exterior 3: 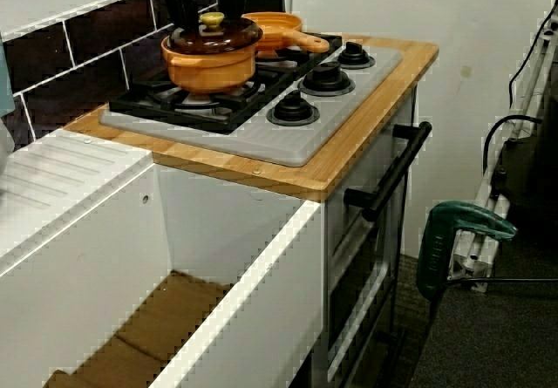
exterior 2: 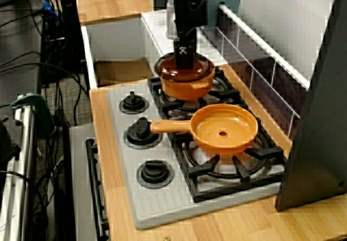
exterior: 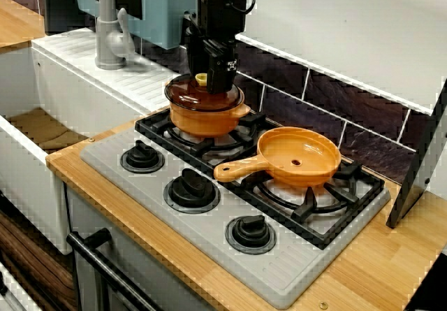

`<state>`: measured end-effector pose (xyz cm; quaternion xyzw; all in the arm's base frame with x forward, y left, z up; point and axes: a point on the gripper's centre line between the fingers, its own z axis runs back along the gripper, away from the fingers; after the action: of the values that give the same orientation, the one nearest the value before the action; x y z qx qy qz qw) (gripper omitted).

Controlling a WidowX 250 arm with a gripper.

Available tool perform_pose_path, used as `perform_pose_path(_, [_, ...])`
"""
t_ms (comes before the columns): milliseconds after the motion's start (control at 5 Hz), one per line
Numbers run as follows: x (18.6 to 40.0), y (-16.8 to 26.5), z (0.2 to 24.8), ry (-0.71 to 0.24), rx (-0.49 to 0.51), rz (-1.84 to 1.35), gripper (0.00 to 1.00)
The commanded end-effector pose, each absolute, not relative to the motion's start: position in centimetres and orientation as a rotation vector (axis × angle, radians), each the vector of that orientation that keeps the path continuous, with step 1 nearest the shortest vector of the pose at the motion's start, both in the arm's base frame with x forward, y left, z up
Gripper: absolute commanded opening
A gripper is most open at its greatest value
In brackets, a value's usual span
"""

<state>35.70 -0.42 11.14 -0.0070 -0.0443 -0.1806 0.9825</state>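
step: my gripper [exterior: 219, 80] hung right at the yellow knob [exterior: 202, 78] of the brown lid [exterior: 199, 98] | lid sat on the orange pot [exterior: 206, 120], burner nearest the sink [exterior: 14, 80] | fingers: couldn't tell, wide or pinched (arm hid them) | next: I'd reckon it needed squaring on the knob

one view looks down on the stove [exterior: 290, 272] from its front corner, close, facing the tiled wall [exterior: 328, 108]. a second looks from high beyond the stove's far end back toward the sink [exterior 2: 116, 40]; a third sits low over the sink, looking the opposite way. all three share the pot [exterior: 206, 119] and pan [exterior: 300, 157].
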Motion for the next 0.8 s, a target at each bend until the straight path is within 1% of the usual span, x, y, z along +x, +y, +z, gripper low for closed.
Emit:
perform_pose_path(0, [35.4, -0.1, 12.3, -0.114, -0.024, -0.387, 0.0])
perform_pose_path(400, [35.5, 0.2, 13.2, -0.117, -0.038, -0.379, 0.0])
perform_pose_path(600, [35.6, 0.1, 14.5, -0.134, -0.052, -0.379, 0.0])
